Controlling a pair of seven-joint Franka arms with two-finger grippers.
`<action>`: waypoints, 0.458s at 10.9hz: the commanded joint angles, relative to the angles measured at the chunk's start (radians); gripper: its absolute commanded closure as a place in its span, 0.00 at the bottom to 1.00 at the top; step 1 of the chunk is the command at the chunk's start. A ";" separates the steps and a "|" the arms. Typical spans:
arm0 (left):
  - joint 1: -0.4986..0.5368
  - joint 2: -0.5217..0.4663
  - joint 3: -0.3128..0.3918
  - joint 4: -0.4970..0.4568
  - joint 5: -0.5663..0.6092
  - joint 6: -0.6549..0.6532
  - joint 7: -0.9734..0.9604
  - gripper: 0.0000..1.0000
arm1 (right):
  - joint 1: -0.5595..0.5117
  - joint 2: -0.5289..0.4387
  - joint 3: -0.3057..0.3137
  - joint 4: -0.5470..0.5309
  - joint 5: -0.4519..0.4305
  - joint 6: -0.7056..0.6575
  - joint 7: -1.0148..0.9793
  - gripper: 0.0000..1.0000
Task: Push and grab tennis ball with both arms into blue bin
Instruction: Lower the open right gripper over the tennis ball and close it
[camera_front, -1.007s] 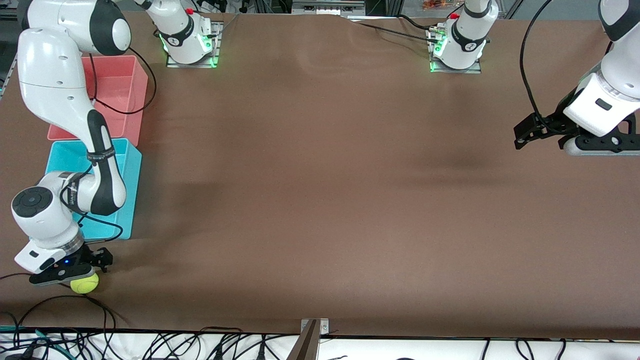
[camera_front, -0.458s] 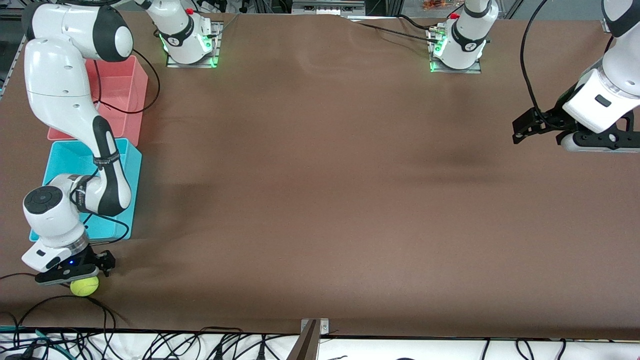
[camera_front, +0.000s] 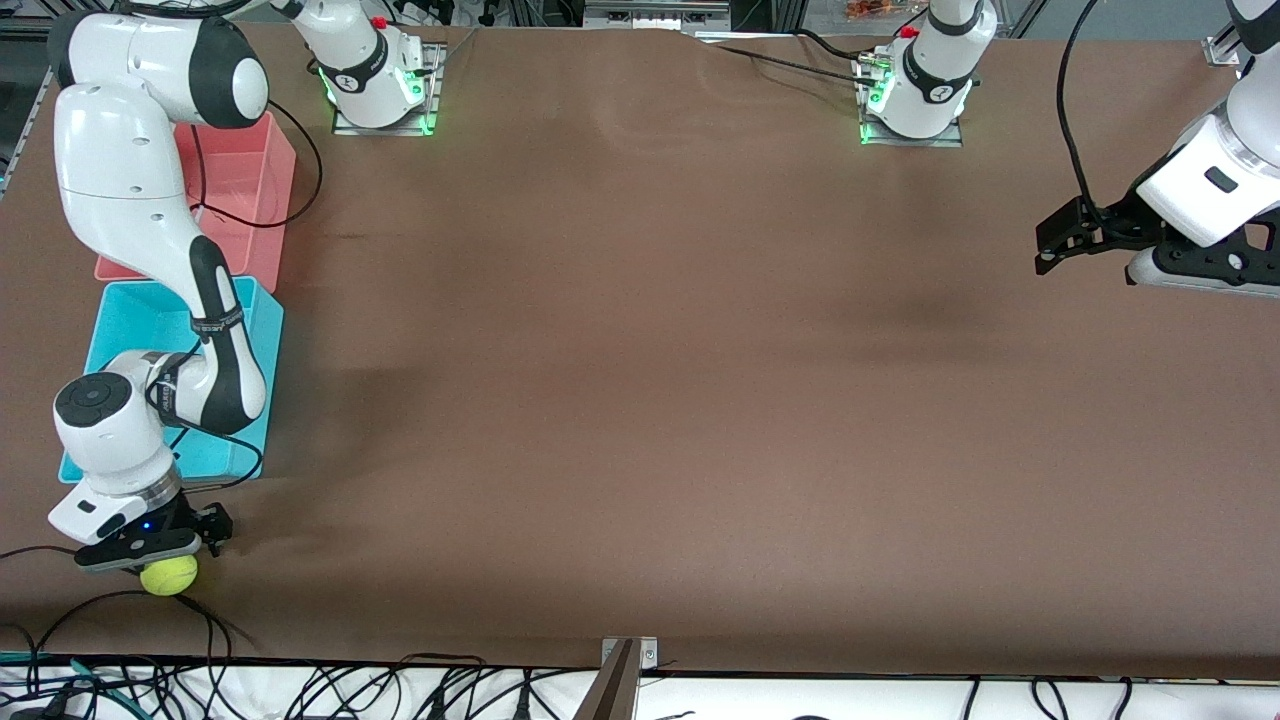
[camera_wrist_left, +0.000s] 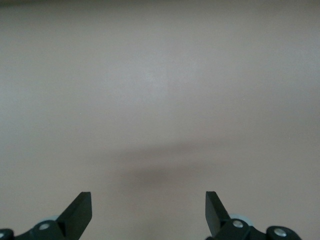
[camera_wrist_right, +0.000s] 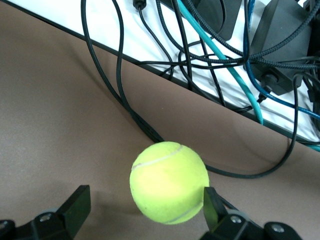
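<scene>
The ball (camera_front: 169, 575) lies on the table (camera_front: 640, 400) near its front edge, at the right arm's end, nearer to the front camera than the blue bin (camera_front: 135, 315). The pink bin (camera_front: 240, 160) stands beside the blue one, farther from the camera.

The right tool (camera_front: 165, 550) is placed low over the ball, with the fingers spread wide and nothing grasped. In the right wrist view the ball (camera_wrist_right: 169, 182) is seen partly between the fingers: one fingertip (camera_wrist_right: 212, 202) seems to touch it or nearly so, while the other (camera_wrist_right: 77, 205) is well apart. The ball is therefore not centred.

For a good grasp, the tool should probably be shifted sideways until the ball sits in the middle of the gap, and lowered further before it is closed. A closing from the present position may push the ball away toward the cables (camera_wrist_right: 150, 90) at the table edge. The closing should be done slowly, because the ball rolls easily.

The left tool (camera_front: 1060, 240) is released and empty, held over bare table at the left arm's end; this arm waits.
</scene>
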 joint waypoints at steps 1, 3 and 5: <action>0.003 -0.004 0.005 0.015 -0.026 -0.029 0.036 0.00 | -0.013 0.028 0.010 0.045 -0.016 0.021 -0.041 0.00; 0.004 -0.002 0.005 0.014 -0.026 -0.029 0.036 0.00 | -0.015 0.029 0.009 0.045 -0.016 0.021 -0.041 0.00; 0.004 0.002 0.003 0.014 -0.026 -0.029 0.036 0.00 | -0.018 0.034 0.009 0.047 -0.016 0.023 -0.043 0.00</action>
